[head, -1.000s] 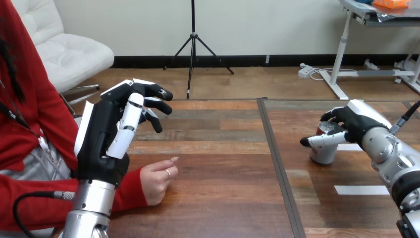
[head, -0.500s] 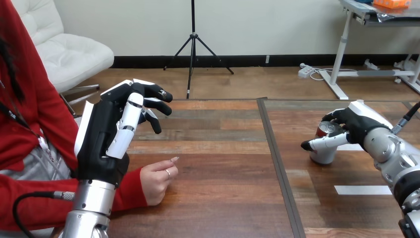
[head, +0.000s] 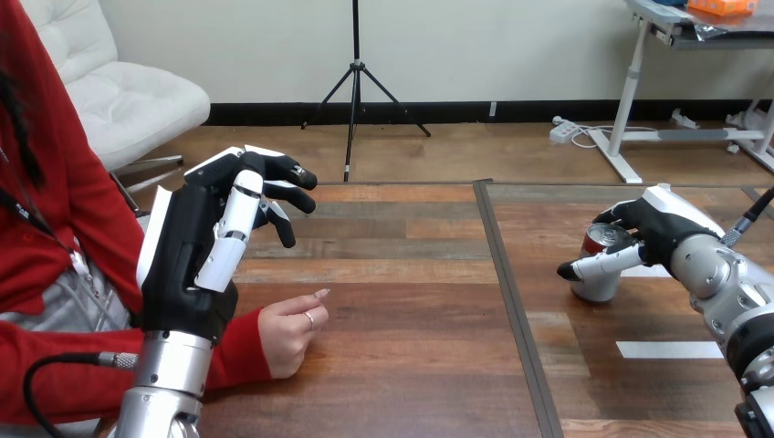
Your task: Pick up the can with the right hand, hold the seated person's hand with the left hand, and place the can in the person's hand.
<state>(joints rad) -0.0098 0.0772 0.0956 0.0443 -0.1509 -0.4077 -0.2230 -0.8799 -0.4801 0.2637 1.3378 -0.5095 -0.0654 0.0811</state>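
A silver can (head: 598, 276) stands upright on the right half of the wooden table (head: 402, 365). My right hand (head: 659, 224) is against it from the right, with the fingers curled round its far side and top and the thumb lying across its front. My left hand (head: 190, 260) is raised at the left, fingers relaxed and slightly bent, holding nothing. Just below and to the right of it, the person's hand (head: 287, 330) rests loosely closed on the table, apart from my left hand.
A dark seam (head: 511, 301) runs down the table between the two halves. Two white tape strips lie near the can, one (head: 668, 349) in front of it and one (head: 648, 271) beside it. The person's red sleeve (head: 55, 374) lies along the lower left.
My right hand has shifted slightly to the right on the can, uncovering more of its top. The left hand and the person's hand have stayed put.
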